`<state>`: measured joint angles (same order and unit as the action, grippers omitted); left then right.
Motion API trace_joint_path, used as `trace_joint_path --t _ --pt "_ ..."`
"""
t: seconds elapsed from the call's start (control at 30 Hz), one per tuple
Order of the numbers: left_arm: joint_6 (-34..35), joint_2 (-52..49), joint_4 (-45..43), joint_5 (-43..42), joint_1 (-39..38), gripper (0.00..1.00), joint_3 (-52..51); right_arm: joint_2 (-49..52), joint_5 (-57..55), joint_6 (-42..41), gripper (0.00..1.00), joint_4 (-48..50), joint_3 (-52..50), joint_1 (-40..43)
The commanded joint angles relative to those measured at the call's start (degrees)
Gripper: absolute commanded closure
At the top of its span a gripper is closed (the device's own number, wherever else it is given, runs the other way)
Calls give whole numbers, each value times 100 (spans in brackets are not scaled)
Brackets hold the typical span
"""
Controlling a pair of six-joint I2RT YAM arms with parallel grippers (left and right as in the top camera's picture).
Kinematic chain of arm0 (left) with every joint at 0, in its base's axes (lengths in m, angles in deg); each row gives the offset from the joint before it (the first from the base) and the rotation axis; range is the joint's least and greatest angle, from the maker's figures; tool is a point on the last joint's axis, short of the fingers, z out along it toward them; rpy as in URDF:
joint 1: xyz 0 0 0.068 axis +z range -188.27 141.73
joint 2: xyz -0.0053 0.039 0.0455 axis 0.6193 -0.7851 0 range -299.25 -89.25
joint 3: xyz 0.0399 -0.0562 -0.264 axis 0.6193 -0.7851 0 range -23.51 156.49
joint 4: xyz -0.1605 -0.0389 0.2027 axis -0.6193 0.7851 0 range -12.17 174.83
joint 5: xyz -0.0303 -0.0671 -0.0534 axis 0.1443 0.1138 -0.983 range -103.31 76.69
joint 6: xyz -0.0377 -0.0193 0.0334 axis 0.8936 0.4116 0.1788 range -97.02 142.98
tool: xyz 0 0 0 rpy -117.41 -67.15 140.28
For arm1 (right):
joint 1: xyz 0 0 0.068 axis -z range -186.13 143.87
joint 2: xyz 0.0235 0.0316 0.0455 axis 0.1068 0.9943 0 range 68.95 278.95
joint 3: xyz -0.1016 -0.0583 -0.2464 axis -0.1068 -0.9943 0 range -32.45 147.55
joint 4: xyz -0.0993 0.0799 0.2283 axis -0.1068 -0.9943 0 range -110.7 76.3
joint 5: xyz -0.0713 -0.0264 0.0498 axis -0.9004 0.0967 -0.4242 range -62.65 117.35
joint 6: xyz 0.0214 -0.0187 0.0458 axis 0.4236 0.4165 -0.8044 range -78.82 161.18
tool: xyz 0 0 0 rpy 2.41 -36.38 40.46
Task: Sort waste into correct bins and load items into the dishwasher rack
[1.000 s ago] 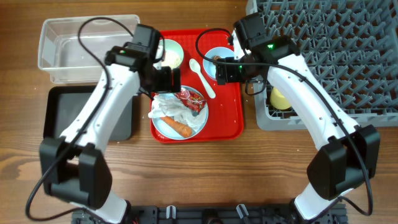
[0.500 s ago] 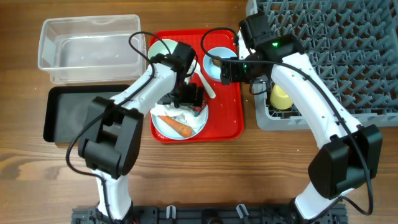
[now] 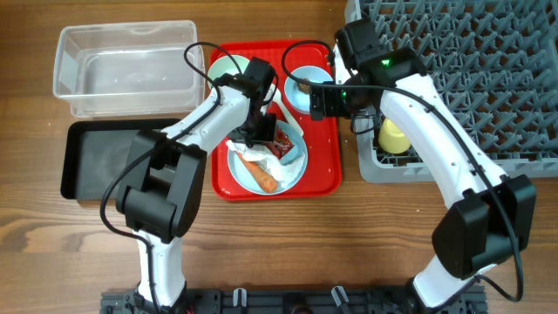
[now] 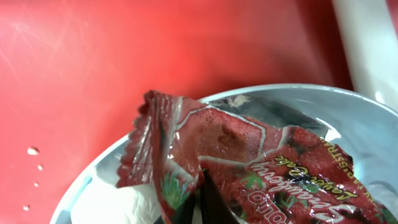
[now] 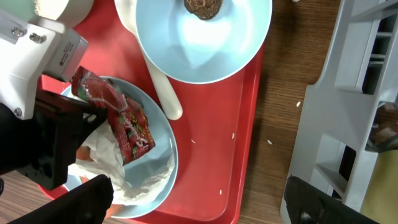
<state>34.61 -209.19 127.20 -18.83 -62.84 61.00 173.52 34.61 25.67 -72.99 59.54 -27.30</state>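
The red snack wrapper [image 4: 249, 162] lies on the light blue plate [image 3: 295, 164] with the white napkin [image 3: 247, 150] and the carrot piece [image 3: 263, 179]. My left gripper [image 3: 270, 137] is down on the plate, shut on the wrapper's edge [image 5: 121, 118]; in its wrist view the dark fingertips [image 4: 208, 202] pinch the foil. My right gripper [image 3: 318, 100] hangs open over the red tray, beside the light blue bowl [image 5: 205, 37] holding the brown morsel [image 5: 204, 6]. The white spoon [image 5: 155, 81] lies between bowl and plate. The pale green bowl [image 3: 228, 71] sits at the tray's back left.
The clear tub [image 3: 122, 65] and the black tray [image 3: 96, 157] stand left of the red tray [image 3: 323, 166]. The grey rack [image 3: 462, 78] fills the right side, with the yellow cup [image 3: 392, 135] in its near corner. White crumbs dot the tray and wood.
My left arm swung from the green bowl to the plate and its gripper closed on the wrapper. The plate shifted slightly right. My right arm stayed nearly still.
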Motion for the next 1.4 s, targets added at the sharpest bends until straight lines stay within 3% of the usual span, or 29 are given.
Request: trace_joint_path --t 0.0,0.27,0.57,0.73,0.87,1.1,1.17,1.2,1.23,1.3,1.37 --pt "-35 28 391 -133 37 96 173 44 -79 52 9 -13 20 15" --pt "127 1010 726 -149 302 96 745 44 -81 57 9 -17 20 20" --pt "125 1775 592 -151 1231 96 804 44 -83 55 9 15 20 20" --pt "151 1899 -240 -4 1891 96 839 44 -90 59 9 13 20 20" --pt "382 1786 -1231 855 2420 96 839 44 -225 55 9 9 20 20" --pt "382 894 -2494 1248 2839 94 839 44 -232 57 9 -13 20 20" --pt "382 662 -2555 1248 2861 44 839 44 -234 76 9 -20 20 20" --pt "380 590 -2531 1248 2861 23 839 44 -243 76 9 -15 20 20" --pt "380 564 -2463 1248 2861 9 839 44 -262 76 9 -15 20 20" --pt "378 562 -2409 1248 2861 0 839 44 -275 74 9 -13 20 20" --pt "358 673 -2441 1248 2861 0 846 44 -273 74 9 -22 20 20"
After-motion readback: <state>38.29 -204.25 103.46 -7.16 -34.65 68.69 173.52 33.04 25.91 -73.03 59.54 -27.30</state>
